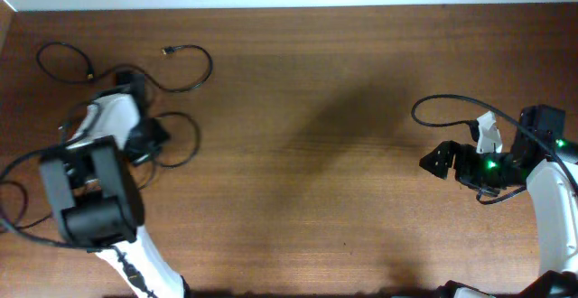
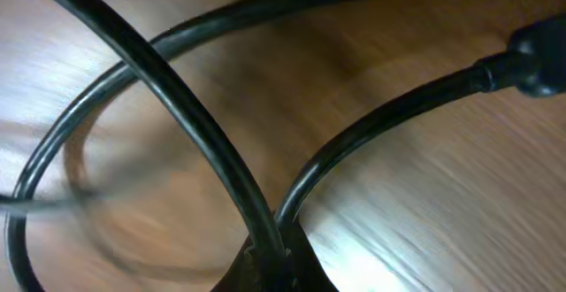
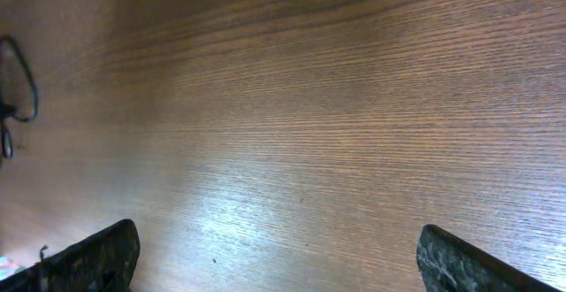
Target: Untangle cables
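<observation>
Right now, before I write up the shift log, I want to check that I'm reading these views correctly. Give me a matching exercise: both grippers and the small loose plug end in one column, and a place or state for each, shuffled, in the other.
Things:
1. left gripper
2. right gripper
3. plug end

Places or states:
A. lying on the wood near the far edge, on the left side
B. jaws wide apart over bare table
C. jaws closed together where the cables run in

Pairs: 1-C, 2-B, 3-A
</observation>
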